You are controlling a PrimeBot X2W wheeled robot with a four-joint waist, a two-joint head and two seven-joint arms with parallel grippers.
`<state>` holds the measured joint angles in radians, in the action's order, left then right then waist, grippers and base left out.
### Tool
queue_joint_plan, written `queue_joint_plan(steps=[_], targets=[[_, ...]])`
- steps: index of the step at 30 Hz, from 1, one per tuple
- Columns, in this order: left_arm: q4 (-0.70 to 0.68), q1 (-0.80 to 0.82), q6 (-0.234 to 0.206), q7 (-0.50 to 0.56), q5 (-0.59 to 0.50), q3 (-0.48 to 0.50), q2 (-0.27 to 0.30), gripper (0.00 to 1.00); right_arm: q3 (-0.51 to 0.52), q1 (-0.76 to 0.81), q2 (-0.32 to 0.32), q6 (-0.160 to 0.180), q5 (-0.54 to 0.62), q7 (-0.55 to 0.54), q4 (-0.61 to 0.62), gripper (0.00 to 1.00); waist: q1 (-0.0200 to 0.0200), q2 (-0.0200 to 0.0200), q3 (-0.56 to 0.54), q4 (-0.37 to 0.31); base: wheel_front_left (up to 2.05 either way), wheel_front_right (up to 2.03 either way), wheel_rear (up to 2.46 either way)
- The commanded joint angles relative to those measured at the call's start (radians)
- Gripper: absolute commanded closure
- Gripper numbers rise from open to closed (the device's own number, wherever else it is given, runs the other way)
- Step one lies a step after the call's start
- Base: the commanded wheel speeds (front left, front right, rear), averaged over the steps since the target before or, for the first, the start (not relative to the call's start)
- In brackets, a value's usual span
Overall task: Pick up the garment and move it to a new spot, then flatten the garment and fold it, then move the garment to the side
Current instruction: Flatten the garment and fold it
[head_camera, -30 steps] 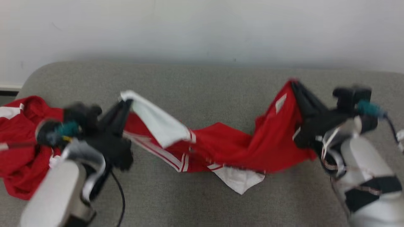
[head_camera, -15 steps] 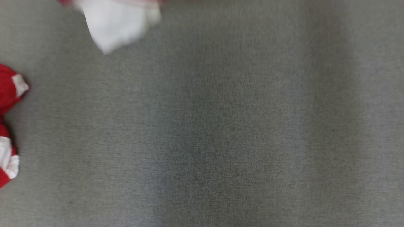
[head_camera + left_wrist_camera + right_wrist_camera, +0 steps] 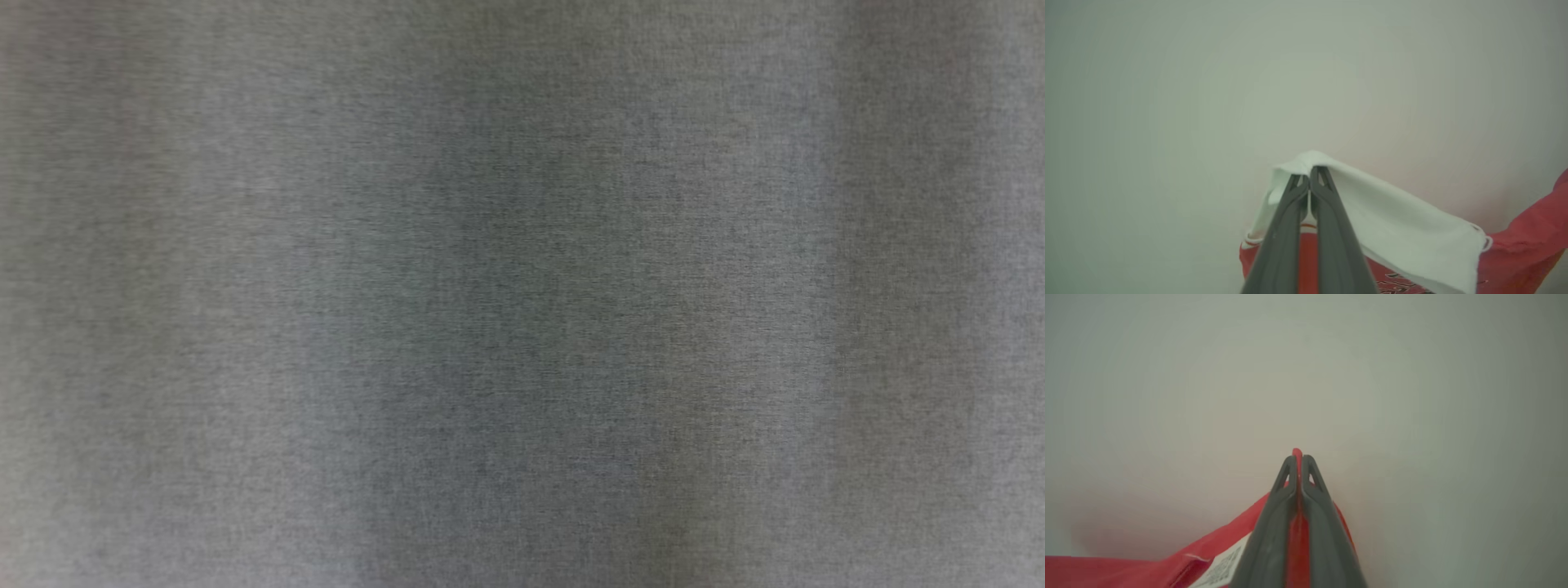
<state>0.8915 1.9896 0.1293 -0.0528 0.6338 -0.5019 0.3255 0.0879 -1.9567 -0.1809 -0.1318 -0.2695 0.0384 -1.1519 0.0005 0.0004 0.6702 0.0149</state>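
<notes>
Left wrist view, nearest first: left gripper [image 3: 1309, 173], two dark fingers [image 3: 1286, 237] pressed together, no gap at the tips, pinching a fold of the garment [image 3: 1527, 245]; the pinched part is a white panel [image 3: 1404, 228], possibly a sleeve, view too close to be sure; the white cloth drapes over both fingertips and runs down to the right, hem at its far right end; the garment's red body shows below between the fingers and rises again at the right edge; some dark print [image 3: 1400, 281] on the red at the bottom, unreadable; garment hangs from the grip in front of a pale wall [image 3: 1188, 81], plain, faint pink tint near the cloth.

Right wrist view: right gripper [image 3: 1298, 459] likewise clamped tight; a thin edge of the red garment [image 3: 1200, 551] pokes out between and just above the tips; red cloth sandwiched down the length of the fingers, falling away to the lower left; white label [image 3: 1224, 567] with small dark print on the cloth just left of the fingers, text too small to read; pale wall [image 3: 1412, 384] beyond.

Head view: grey fabric surface [image 3: 522, 294], fine weave, blurred, darker vertical bands across it.
</notes>
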Motion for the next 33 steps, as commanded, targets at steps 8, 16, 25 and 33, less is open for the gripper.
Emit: queue_joint_plan(steps=[8,16,25,33], targets=[[-0.152,-0.382,0.000,-0.121,0.192,-0.005,0.062,1.00,-0.218,0.373,0.024,0.002,-0.241,0.037,0.164,1.00,-0.0005,-0.0004,-0.143,-0.042,0.00,0.00,0.00],[-0.519,-0.940,-0.107,-0.186,0.295,0.065,0.146,1.00,-0.342,0.888,-0.104,0.002,-0.529,0.057,0.504,1.00,-0.0005,-0.0004,-0.279,-0.048,0.00,0.00,0.00],[-0.979,-1.571,-0.360,-0.203,0.331,0.076,0.170,1.00,-0.324,1.409,-0.149,0.002,-0.601,0.102,0.757,1.00,-0.0005,-0.0004,-0.405,-0.014,0.00,0.00,0.00],[-1.079,-1.942,-0.441,-0.212,0.335,0.094,0.083,1.00,-0.198,1.747,-0.090,0.002,-0.542,0.095,0.802,1.00,-0.0005,-0.0004,-0.512,0.019,0.00,0.00,0.00]])
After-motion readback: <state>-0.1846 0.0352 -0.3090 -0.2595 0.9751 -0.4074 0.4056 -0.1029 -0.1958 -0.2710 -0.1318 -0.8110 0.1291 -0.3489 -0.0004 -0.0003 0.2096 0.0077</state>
